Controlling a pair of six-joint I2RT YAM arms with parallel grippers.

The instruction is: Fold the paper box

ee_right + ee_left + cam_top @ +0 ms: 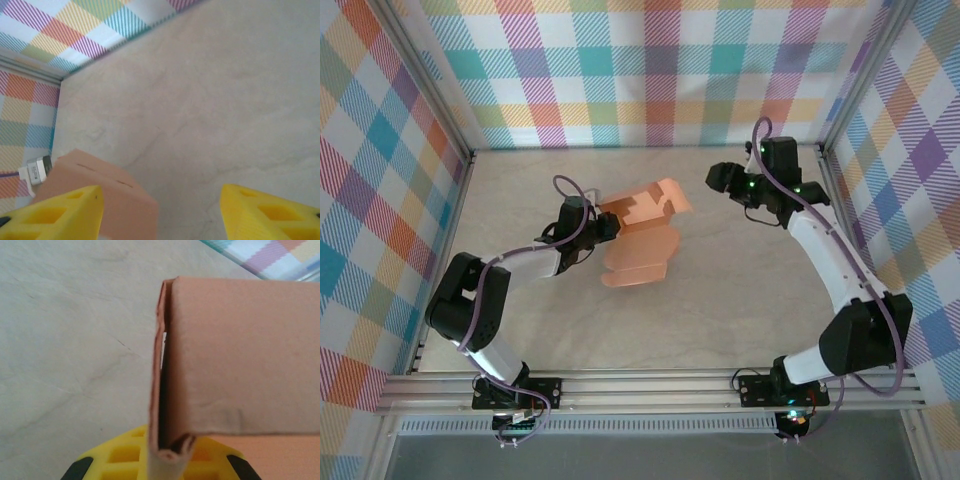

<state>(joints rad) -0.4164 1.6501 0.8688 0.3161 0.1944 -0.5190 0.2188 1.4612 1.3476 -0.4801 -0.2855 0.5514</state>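
Pinching a folded edge of the paper box [638, 250] between tightly closed fingers, the left end effector [607, 228] is holding the salmon card raised over the worktop [740, 300] near the middle, a little left of centre, seemingly so that its loose flaps are hanging free and facing the other arm. The right end effector [722, 178] is hovering just right of the box's far corner with its jaws apart and nothing between them, probably lining up to take or press a flap while the left one is steadying the card.
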